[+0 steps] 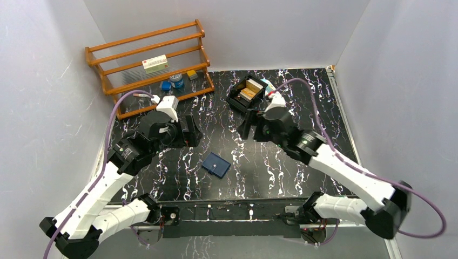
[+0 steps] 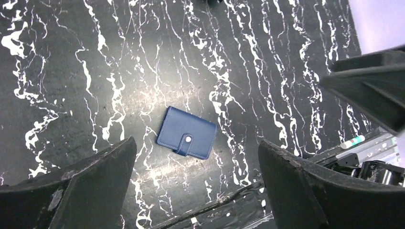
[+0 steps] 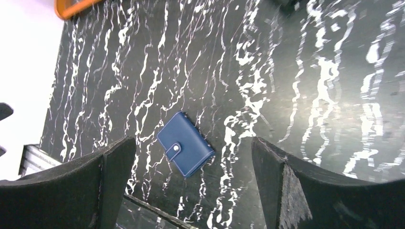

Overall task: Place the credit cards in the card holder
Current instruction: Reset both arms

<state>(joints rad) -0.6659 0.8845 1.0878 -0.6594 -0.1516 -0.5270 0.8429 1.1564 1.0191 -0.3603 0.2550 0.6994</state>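
With left claw [image 2: 196, 155] and right claw [image 3: 192, 157] spread and empty, we judge the holder [image 1: 216, 165], shut mid-bench [image 1: 281, 167], light and soft, best pinched edgewise; the cards [image 1: 248, 90] in the tray [image 1: 233, 97] look thin and slick.

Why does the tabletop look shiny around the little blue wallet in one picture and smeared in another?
Left wrist view: light glares off the glossy black white-veined table around the small navy-blue folding wallet. Right wrist view: the veins at right smear, probably motion blur. Top view: even and crisp.
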